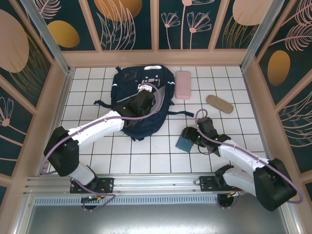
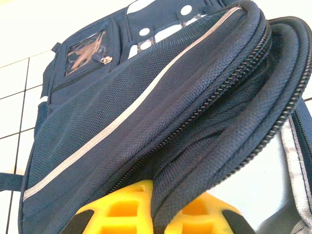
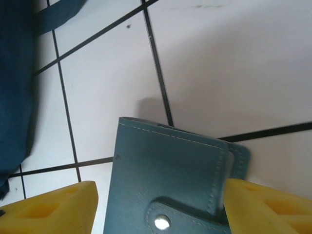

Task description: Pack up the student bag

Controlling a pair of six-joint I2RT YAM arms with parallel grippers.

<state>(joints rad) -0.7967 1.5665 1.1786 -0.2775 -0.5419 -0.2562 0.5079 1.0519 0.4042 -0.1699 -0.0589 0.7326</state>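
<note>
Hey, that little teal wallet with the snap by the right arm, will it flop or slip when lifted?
The teal wallet looks like stitched leather with a snap tab, so it is probably fairly stiff and flat, not floppy. Its smooth face may be slightly slippery against the right fingers. It appears thin and small, so likely light.

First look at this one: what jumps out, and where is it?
The big navy student bag at the far middle of the table dominates, with the left end effector pinched shut on its fabric beside the zipper. Nearer, on the right, the right end effector stands open astride a small teal snap wallet; a pink pouch and a tan case lie beyond.
</note>
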